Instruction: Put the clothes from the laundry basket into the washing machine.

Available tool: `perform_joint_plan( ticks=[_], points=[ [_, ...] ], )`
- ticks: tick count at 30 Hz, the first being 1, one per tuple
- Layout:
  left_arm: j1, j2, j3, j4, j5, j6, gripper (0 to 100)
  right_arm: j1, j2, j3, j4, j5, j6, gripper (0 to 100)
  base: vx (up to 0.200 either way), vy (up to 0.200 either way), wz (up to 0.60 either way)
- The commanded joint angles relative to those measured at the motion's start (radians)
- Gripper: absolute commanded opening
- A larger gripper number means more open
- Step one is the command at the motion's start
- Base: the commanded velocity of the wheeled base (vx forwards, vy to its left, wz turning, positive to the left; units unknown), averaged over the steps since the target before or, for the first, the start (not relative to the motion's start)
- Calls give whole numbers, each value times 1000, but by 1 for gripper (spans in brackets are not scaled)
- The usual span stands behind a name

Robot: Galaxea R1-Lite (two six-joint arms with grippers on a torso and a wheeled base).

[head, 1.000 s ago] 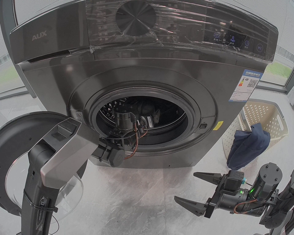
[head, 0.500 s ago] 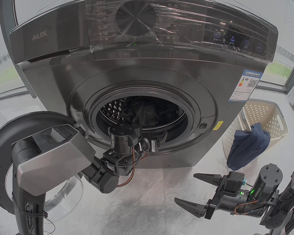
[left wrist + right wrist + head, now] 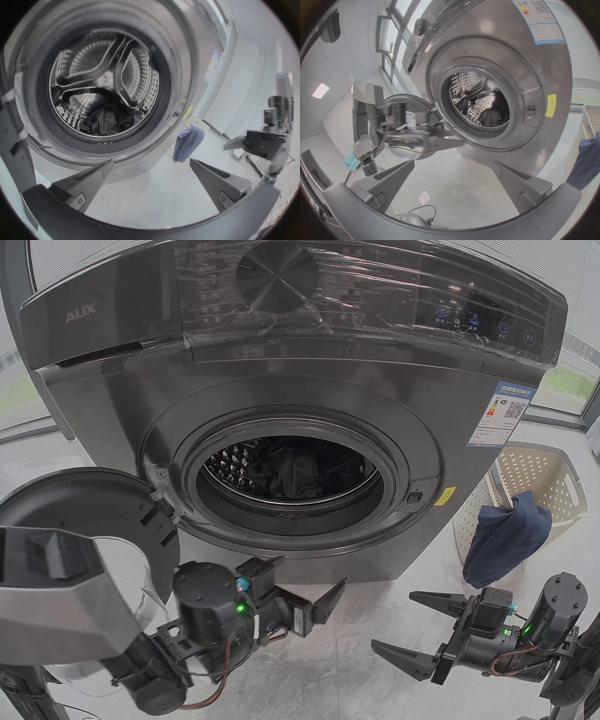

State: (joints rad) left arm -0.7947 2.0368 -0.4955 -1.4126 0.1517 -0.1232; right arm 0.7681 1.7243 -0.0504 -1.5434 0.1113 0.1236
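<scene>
Navy garment [image 3: 507, 539] hangs lengthwise down laundry basket [image 3: 562, 490] rim.

Washing machine [image 3: 300, 384], front-loading, door [image 3: 94, 509] swung open at its left, dark clothes [image 3: 294, 468] lying in the drum. Laundry basket [image 3: 562, 484] just right of the machine, navy garment [image 3: 506, 537] draped over its rim. Left gripper [image 3: 310, 571] and right gripper [image 3: 394, 621] low before the machine, fingers spread, empty.
</scene>
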Motion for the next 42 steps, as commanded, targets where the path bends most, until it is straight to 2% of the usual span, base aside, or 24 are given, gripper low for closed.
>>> perform_joint_plan(
  ticks=[1,5,7,8,9,10,13,15,17,18,21,22,25,27,28,30,31,32,36,38,39,40,41,42],
  points=[
    [-92,-334,307,-134,0,-16,100,-116,-129,50,3,-1,1,100,0,0,0],
    [-90,-395,380,-135,19,-12,100,-194,-170,50,-1,-10,-4,100,0,0,0],
    [-92,-440,410,-135,42,-9,100,-234,-204,50,11,-47,-4,100,0,0,0],
    [-92,-440,410,-135,42,-9,100,-234,-204,50,11,-47,-4,100,0,0,0],
    [-93,-480,439,-134,72,-4,100,-256,-238,50,20,-76,-4,100,0,0,0],
    [-93,-484,445,-134,75,-4,100,-260,-245,50,25,-81,-6,100,0,0,0],
    [-80,-564,496,-123,101,-10,100,-317,-322,50,101,-88,-9,100,-133,0,0],
    [-66,-629,496,-89,115,-6,100,-342,-391,50,186,-90,-15,100,-200,0,0],
    [-61,-650,496,-75,117,-4,100,-346,-411,50,207,-90,-15,100,-200,0,0],
    [-43,-784,496,49,121,23,100,-366,-534,50,355,-91,-15,100,-200,0,0],
    [-35,-949,496,219,131,46,100,-382,-690,50,557,-117,-16,100,-133,0,0],
    [-23,-994,496,264,132,43,100,-385,-744,50,623,-131,-16,100,0,0,0],
    [71,-1172,496,471,121,37,100,-388,-916,50,813,-160,-16,100,0,0,0],
    [77,-1190,496,492,121,37,100,-389,-939,50,838,-162,-16,100,0,0,0],
    [123,-1331,496,638,115,40,100,-434,-1055,50,944,-165,-16,100,0,0,0],
    [178,-1428,496,754,112,36,100,-490,-1144,50,1013,-160,-16,100,0,-100,0],
    [178,-1428,496,754,112,36,100,-494,-1149,50,1017,-160,-16,100,0,-200,0],
    [223,-1512,496,850,101,33,100,-544,-1223,50,1079,-156,-18,100,0,-200,0],
    [334,-1635,496,960,48,33,100,-609,-1373,50,1188,-150,-24,100,0,-200,0],
    [390,-1710,496,1026,-1,33,100,-627,-1456,50,1260,-150,-25,100,0,-200,0],
    [431,-1782,496,1098,-61,31,100,-641,-1520,50,1312,-150,-27,100,0,0,0],
    [436,-1790,496,1107,-67,31,100,-642,-1533,50,1324,-150,-27,100,0,0,0],
    [492,-1880,496,1205,-155,30,100,-662,-1609,50,1404,-148,-27,100,0,0,0],
    [520,-1916,496,1248,-182,33,100,-670,-1628,50,1439,-148,-27,100,0,0,0]
  ],
)
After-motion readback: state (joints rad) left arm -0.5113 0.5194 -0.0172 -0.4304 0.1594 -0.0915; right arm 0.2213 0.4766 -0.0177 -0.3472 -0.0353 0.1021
